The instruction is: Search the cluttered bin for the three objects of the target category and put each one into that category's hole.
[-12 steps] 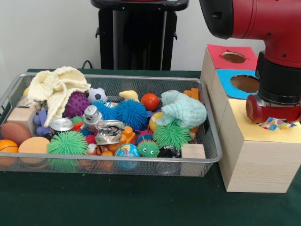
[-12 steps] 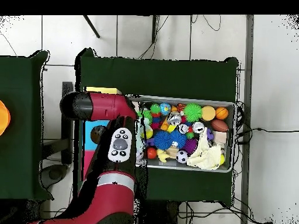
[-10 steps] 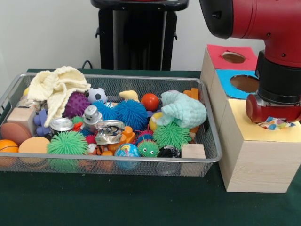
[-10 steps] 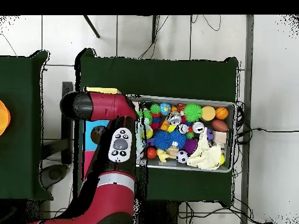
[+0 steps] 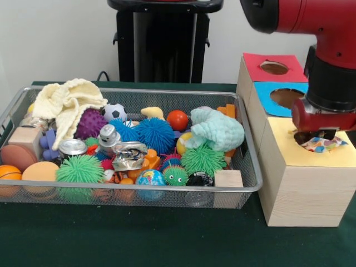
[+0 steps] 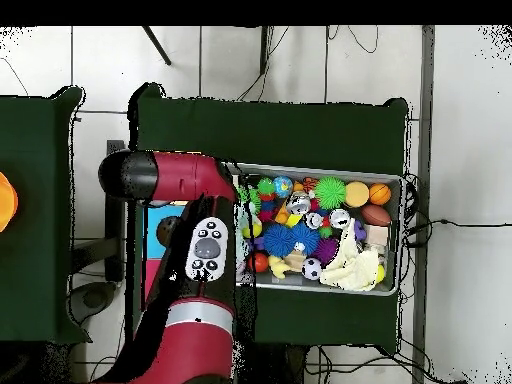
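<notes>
**Claw at the yellow hole: stock and clearances**

Claw (image 5: 318,134): poised directly over the yellow hole of the sorting box, low to its lid. Whether it is released or clenched cannot be told; the red wrist housing hides the tips.

Arm (image 6: 190,290): largest item, red and black, coming down over the box end of the desk.

Bin (image 5: 251,183): wire mesh basket, filling most of the desk's middle, packed to the rim. Its right edge stands just beside the box.

Sorting box (image 5: 300,189): wooden, at the bin's right edge. Three coloured lids in a row, namely red hole (image 5: 276,67) farthest back, blue hole (image 5: 288,97) in the middle, yellow hole (image 5: 311,142) nearest.

Cream knit cloth (image 5: 67,103): draped at the bin's back left corner.

Mint knit cloth (image 5: 217,129): bunched near the bin's right edge.

Patterned cloth (image 5: 325,146): multicoloured scrap, lying in the mouth of the yellow hole under the claw, partly above the lid. Judged not in hand, with cloths the likely category.

Handling note: the scrap should be fully through the hole before the claw lifts; a straight vertical rise would avoid dragging it back out.

Clearances: open room lies above the box and bin. The bin's right rim and the box wall leave almost no gap, so travel toward the bin should pass over them.
</notes>
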Robot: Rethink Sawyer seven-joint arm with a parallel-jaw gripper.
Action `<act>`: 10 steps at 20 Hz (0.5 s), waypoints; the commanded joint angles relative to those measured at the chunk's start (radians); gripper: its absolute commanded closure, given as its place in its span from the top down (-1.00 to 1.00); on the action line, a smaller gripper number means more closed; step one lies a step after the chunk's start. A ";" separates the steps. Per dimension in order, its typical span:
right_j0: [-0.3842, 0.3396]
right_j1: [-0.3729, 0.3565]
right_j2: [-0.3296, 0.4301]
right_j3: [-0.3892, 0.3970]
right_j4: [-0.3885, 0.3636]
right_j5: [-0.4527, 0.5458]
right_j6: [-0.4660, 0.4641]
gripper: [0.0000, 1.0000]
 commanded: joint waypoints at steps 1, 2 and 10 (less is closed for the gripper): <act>0.006 -0.159 -0.009 -0.013 -0.015 0.236 0.161 -1.00; 0.009 -0.189 -0.018 -0.025 -0.018 0.297 0.160 -1.00; 0.000 -0.247 -0.036 -0.112 -0.030 0.519 0.163 -1.00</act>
